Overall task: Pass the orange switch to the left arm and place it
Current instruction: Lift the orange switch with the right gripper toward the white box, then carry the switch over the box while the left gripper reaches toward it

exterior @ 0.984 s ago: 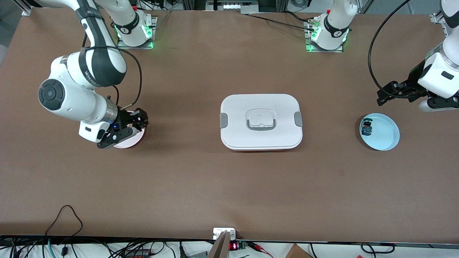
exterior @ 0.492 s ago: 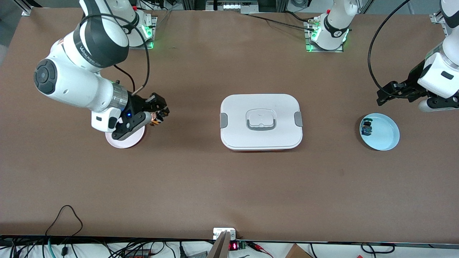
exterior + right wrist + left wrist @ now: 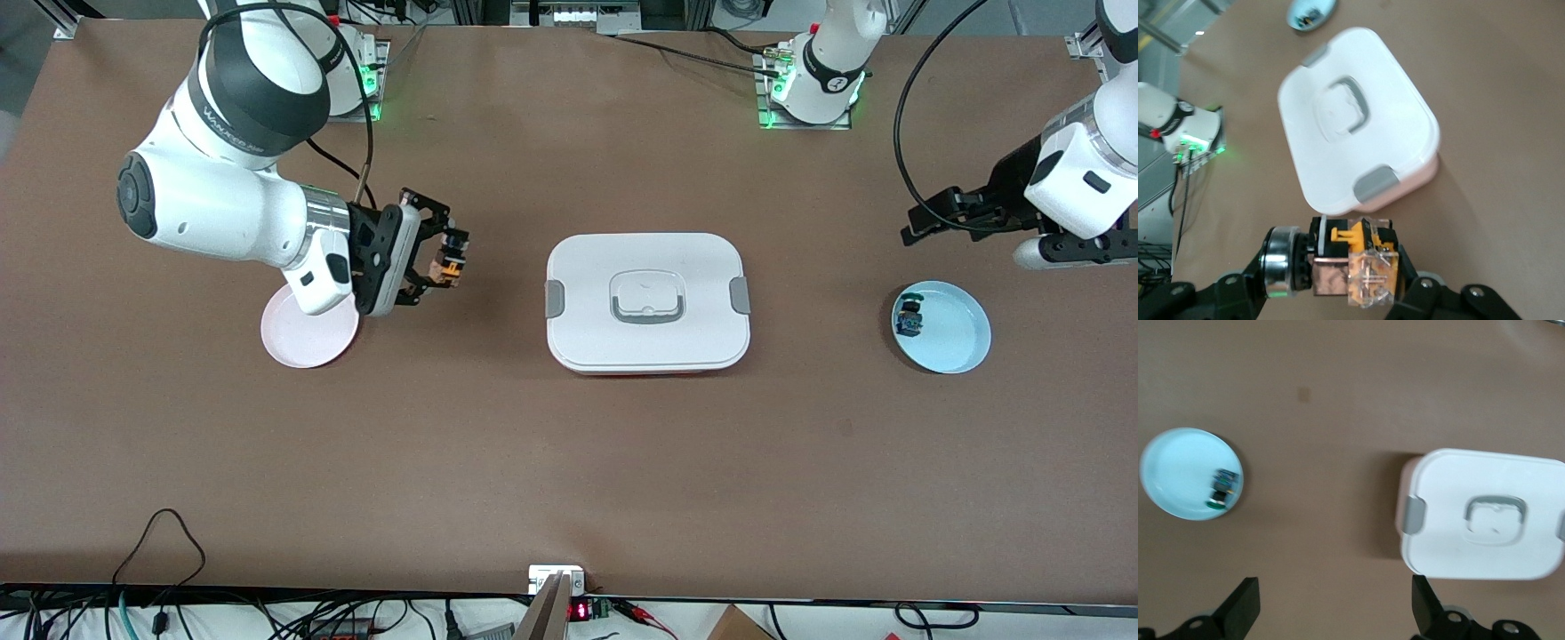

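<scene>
Up front, the right pincer [image 3: 442, 258] grips the orange switch [image 3: 450, 263] above the surface [image 3: 569, 462], between pink plate [image 3: 307, 336] and box [image 3: 648, 302]. Left wrist view: left pincer [image 3: 1335, 613] spread wide (holding nothing). Right wrist view: switch clamped.

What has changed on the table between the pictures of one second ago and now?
The right gripper, shut on the orange switch, lifted it off the pink plate and carried it toward the box. The left gripper shifted slightly toward the box, still open above the table beside the blue plate. The box, both plates and the blue component stayed put.
</scene>
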`<state>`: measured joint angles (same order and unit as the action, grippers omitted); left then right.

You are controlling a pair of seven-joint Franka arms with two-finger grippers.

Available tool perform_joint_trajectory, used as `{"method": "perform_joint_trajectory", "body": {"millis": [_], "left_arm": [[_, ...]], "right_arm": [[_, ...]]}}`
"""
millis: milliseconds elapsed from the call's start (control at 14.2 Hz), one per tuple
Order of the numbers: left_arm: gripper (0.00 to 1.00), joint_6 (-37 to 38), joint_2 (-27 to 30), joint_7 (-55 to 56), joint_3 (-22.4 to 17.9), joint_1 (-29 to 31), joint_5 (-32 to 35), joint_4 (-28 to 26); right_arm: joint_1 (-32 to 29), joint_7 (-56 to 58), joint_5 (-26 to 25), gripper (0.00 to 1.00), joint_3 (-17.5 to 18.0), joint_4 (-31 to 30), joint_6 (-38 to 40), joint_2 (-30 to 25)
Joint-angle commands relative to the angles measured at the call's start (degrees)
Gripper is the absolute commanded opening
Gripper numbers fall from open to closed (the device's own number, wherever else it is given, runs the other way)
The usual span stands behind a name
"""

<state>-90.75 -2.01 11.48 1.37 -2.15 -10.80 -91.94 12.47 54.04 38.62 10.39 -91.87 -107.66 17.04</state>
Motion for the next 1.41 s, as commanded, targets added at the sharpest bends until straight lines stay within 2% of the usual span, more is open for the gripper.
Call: {"method": "perform_joint_trajectory", "body": {"millis": [0,281,492,703,843,1054,1195,1335], "left_arm": [[1.0,4.6,-0.8,0.12,-0.32,0.66,-5.27,2.03],[1.0,10.32,-2.03,-0.14,-0.32,1.19,-12.74,2.03],[1.0,11.47,-3.87,-0.4,-0.23,1.28,-16.44,2.03],[1.0,13.32,-6.07,-0.49,-0.32,1.63,-25.13,1.94],[1.0,13.66,-7.48,-0.4,-0.32,2.41,-33.37,1.86],[1.0,14.28,-7.39,-0.75,0.03,2.86,-43.22,1.59],[1.0,12.97,-7.66,-2.59,0.21,2.16,-49.82,1.24],[1.0,8.85,-7.57,-6.1,1.96,1.63,-51.78,1.06]], "right_arm": [[0.62,9.91,7.23,0.0,0.07,-0.06,0.53,0.18],[1.41,25.03,18.22,0.0,0.07,-2.08,0.35,0.8],[2.72,30.85,28.23,0.0,0.07,-2.08,-1.4,1.41],[5.45,37.7,38.69,0.0,0.07,-2.08,-6.4,2.47],[7.82,42.53,45.29,0.0,-0.02,-2.0,-9.22,3.61],[11.25,43.61,48.38,0.0,0.07,-1.65,-12.56,4.4],[13.97,43.7,53.99,0.0,-0.02,-1.56,-13.8,5.37],[15.82,44.05,59.8,0.01,-0.02,-1.29,-14.41,5.72]]}}
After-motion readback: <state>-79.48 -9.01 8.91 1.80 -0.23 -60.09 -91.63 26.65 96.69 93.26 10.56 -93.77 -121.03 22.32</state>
